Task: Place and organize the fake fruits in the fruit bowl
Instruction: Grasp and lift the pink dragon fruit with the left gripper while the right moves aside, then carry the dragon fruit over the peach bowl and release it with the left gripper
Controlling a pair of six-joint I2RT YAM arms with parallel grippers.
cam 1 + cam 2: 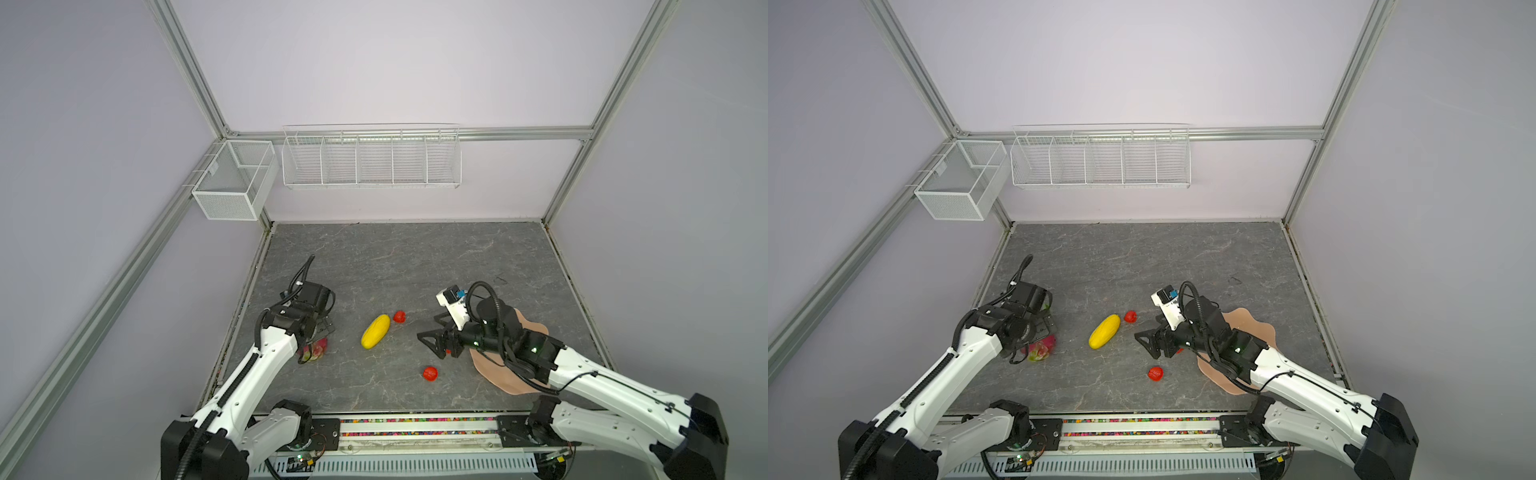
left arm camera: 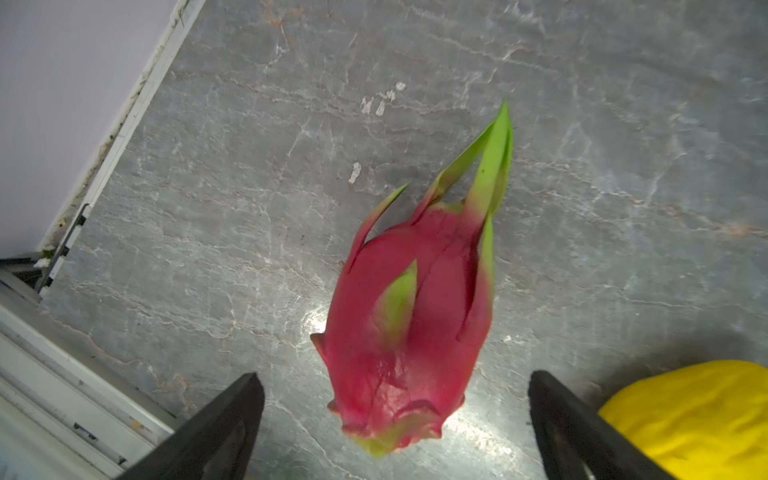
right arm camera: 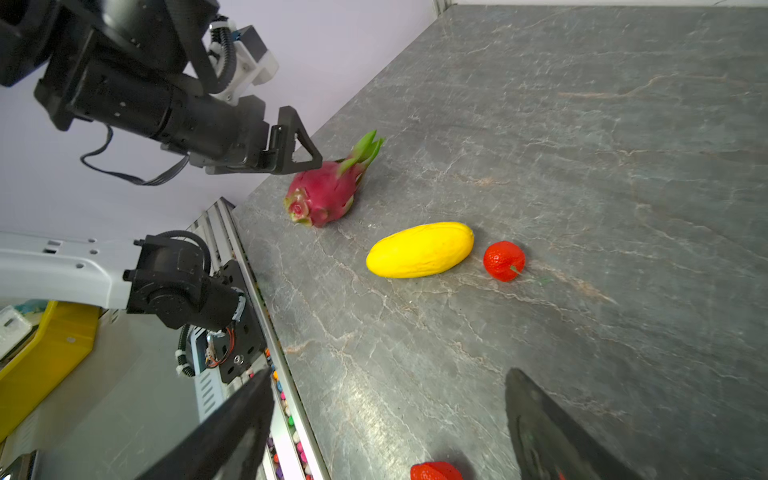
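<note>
dragon fruit (image 2: 407, 332): on tabletop (image 1: 415, 266), left side, well apart from fruit bowl (image 1: 490, 372); left gripper (image 2: 392, 376) wide open, empty, hovering over it, jaws either side, prob. aligned for pickup; right gripper (image 1: 432, 332) open, empty, by bowl's edge, a red berry (image 1: 448, 351) partly under it; yellow ridged fruit (image 1: 375, 331), 2 more berries (image 1: 400, 316) (image 1: 430, 373) loose mid-table.

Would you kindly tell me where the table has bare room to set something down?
Bare: the far half of the table, up to the back wall. Crowded: the near strip, from dragon fruit past yellow fruit and red berries to the fruit bowl.
</note>
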